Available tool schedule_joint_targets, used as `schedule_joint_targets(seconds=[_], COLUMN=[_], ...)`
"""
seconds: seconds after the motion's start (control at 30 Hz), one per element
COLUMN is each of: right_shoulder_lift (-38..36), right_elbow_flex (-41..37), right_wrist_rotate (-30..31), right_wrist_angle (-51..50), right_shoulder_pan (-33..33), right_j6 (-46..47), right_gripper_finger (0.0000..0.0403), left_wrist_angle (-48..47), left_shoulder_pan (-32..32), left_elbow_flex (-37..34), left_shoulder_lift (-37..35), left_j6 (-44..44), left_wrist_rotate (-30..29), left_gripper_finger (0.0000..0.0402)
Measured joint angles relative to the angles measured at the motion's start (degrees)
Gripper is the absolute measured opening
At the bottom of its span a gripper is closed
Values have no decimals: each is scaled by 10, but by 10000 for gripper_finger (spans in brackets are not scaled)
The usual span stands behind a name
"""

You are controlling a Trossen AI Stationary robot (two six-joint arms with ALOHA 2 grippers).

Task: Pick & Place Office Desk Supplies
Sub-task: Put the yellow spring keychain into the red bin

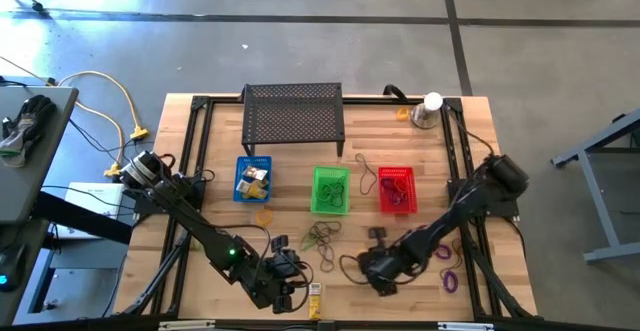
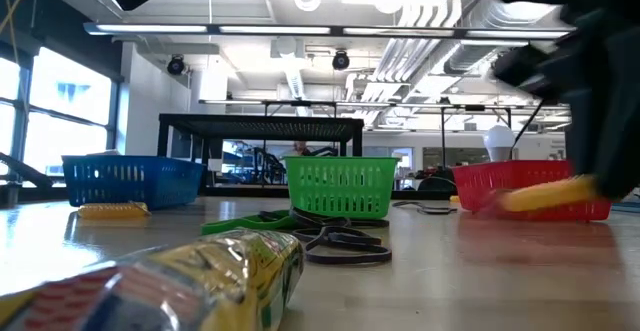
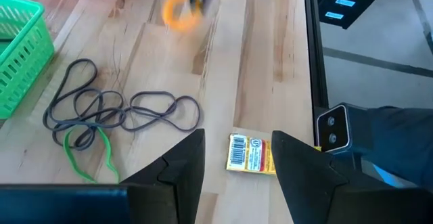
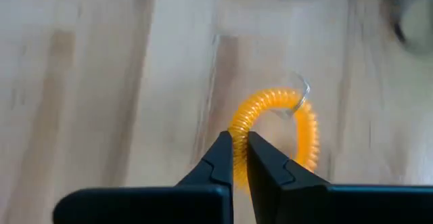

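Wood table (image 1: 420, 161), baskets mid-row. Right gripper (image 4: 240, 158) pinched shut on an orange coil loop (image 4: 298, 119), ribbed like phone cord, near the front edge. Left gripper (image 3: 237, 166) hangs part open, empty, over a yellow block (image 3: 252, 154).

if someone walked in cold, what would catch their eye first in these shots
Probably the three bright baskets in a row mid-table: blue basket, green basket and red basket. Next, the right claw pinched on an orange coil loop above the wood near the front edge. Then the left claw, open, hovering over a yellow barcoded packet beside a tangle of dark bands.
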Motion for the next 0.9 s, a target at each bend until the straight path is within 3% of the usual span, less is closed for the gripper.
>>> schedule_joint_targets(seconds=[0.23,0.43,0.67,0.9], right_shoulder_lift=[-89,-156,-202,-213], right_elbow_flex=[0,0,-17,-131], right_wrist_rotate=[113,209,239,146], right_wrist_angle=[-249,-459,-449,-315], right_shoulder_pan=[16,-33,-135,-250], right_j6=[200,421,364,278], right_gripper_finger=[10,14,15,16], left_wrist_angle=[-1,3,4,5], left_shoulder_pan=[7,18,18,10], left_elbow_flex=[0,0,0,0], left_shoulder_lift=[31,38,38,38], left_j6=[7,10,20,20], left_wrist_rotate=[4,3,2,0], left_gripper_finger=[166,166,166,166])
